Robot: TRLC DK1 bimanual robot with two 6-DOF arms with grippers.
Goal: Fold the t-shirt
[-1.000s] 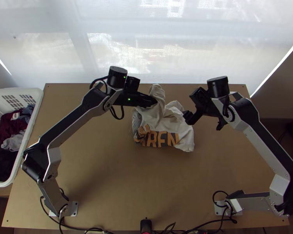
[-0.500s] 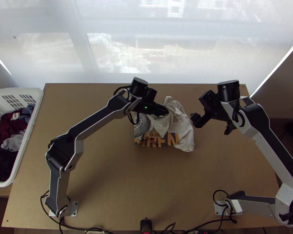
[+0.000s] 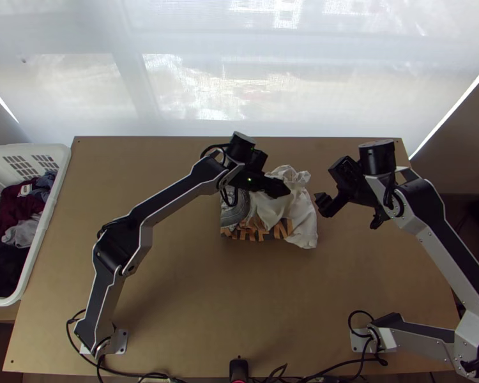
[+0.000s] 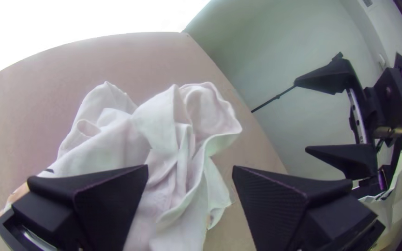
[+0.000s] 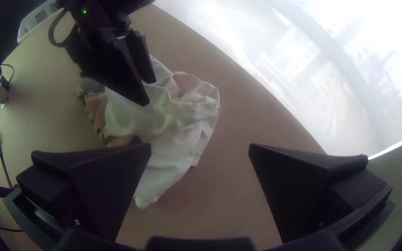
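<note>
Left fingers (image 3: 276, 187) wide apart at t-shirt (image 3: 302, 220)

- The t-shirt (image 3: 303, 220) is laid on the far half of the table (image 3: 175, 287), near its middle.
- Beyond the far edge, a window covering (image 3: 175, 96) is hung.
- At the left, a basket (image 3: 52, 198) is placed, with clothes (image 3: 13, 210) held in it.
- The left gripper (image 3: 287, 189) is held over the t-shirt, the right gripper (image 3: 349, 214) to its right.
- Cables (image 3: 134, 372) are strung along the near edge.
</note>
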